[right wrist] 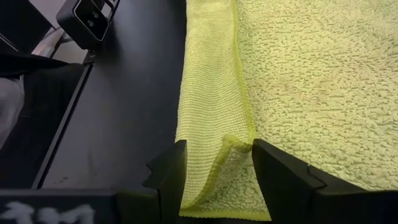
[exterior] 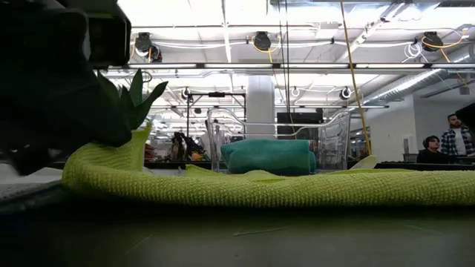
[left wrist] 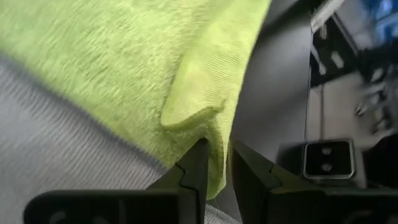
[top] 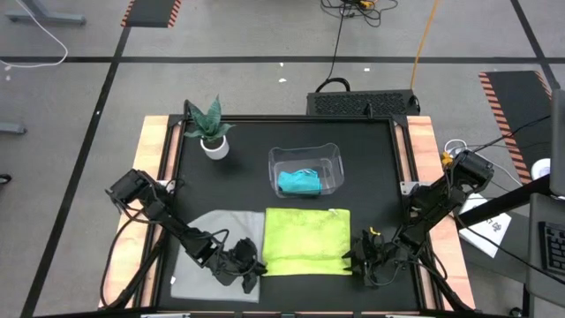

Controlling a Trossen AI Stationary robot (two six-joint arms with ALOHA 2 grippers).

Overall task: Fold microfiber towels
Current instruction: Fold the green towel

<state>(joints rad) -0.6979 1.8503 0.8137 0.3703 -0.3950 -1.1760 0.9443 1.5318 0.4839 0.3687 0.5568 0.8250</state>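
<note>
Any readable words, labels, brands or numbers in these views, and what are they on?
No text can be read anywhere.
White sheet beside the table's right edge: dark print, too small to read.
Yellow-green towel, teal towel, clear bin, plant pot: no markings visible.

Colours on the black bench

The yellow-green towel (top: 306, 239) has a looped pile and a finer ribbed hem; the light grey towel (top: 216, 252) shows fine ribbing. A teal blue towel (top: 298, 182) sits in the clear bin (top: 335, 159). The plant (top: 208, 121) is green in a white pot (top: 215, 147); the bench (top: 371, 168) has pale wooden side edges.
</note>
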